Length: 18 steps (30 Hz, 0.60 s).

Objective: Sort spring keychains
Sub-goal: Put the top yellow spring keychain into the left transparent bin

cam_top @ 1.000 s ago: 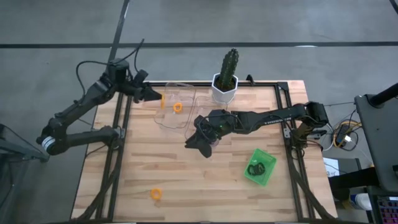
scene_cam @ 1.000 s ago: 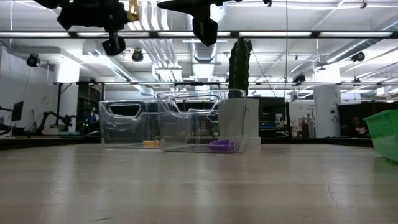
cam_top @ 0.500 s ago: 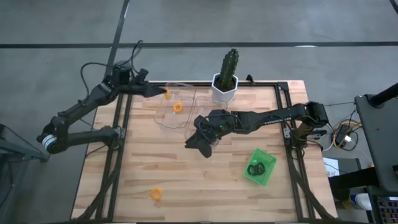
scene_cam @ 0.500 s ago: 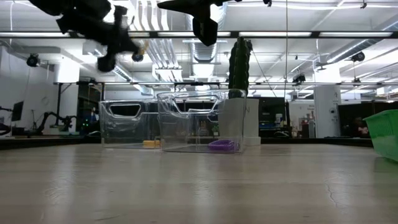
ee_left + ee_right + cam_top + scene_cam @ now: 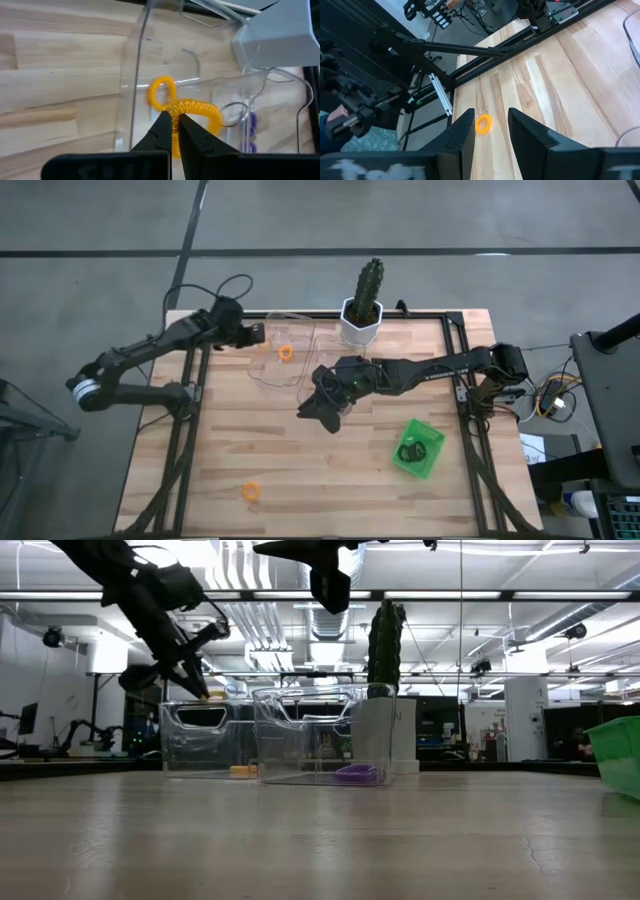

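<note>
Two clear plastic trays stand near the far edge of my table. The left clear tray (image 5: 283, 340) has an orange spring keychain (image 5: 286, 352) lying on its floor; the right clear tray (image 5: 322, 736), just beside it, holds a purple spring keychain (image 5: 357, 773). Toward my right, the green square tray (image 5: 419, 448) holds a black spring keychain (image 5: 410, 451).

My left gripper (image 5: 174, 126) sits at the left clear tray's outer wall, up at rim height, its fingers pinched tight on an orange coiled keychain (image 5: 192, 111). That one is a bright orange-yellow spring bent into a loop, sticking out past my fingertips over the tray's inside.

My right gripper (image 5: 490, 125) hangs above the middle of the table beside the right clear tray, fingers parted with nothing between them.

A loose orange keychain (image 5: 250, 491), a small ring of coil, lies alone on the wooden table (image 5: 330, 480) near its front-left corner, well apart from all the trays.
</note>
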{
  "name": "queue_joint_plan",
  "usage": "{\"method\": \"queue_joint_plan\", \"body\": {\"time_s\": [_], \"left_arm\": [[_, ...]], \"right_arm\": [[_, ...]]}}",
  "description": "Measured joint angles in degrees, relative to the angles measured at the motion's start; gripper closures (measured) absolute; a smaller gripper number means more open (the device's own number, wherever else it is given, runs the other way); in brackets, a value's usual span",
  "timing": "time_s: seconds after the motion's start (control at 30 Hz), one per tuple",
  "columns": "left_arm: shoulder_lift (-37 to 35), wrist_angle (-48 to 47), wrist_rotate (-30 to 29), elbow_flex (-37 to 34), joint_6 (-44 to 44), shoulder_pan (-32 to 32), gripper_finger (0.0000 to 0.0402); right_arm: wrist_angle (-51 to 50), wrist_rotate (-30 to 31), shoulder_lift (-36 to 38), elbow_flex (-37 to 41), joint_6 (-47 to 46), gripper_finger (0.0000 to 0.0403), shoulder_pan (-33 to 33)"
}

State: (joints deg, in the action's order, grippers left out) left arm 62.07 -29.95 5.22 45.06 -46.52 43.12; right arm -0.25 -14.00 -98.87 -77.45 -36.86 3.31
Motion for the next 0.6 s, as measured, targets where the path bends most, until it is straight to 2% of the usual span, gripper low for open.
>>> {"method": "queue_joint_plan", "body": {"time_s": [0.17,0.6], "left_arm": [[2.5,0.7,-2.8,-0.1,-0.6,-1.8,0.0390],[12.8,4.0,-2.9,0.0,-0.6,-4.5,0.0390]], "right_arm": [[0.0,0.0,0.0,0.0,-0.6,0.0291,0.0],[0.0,0.1,0.0,0.0,-1.7,0.0291,0.0]]}}
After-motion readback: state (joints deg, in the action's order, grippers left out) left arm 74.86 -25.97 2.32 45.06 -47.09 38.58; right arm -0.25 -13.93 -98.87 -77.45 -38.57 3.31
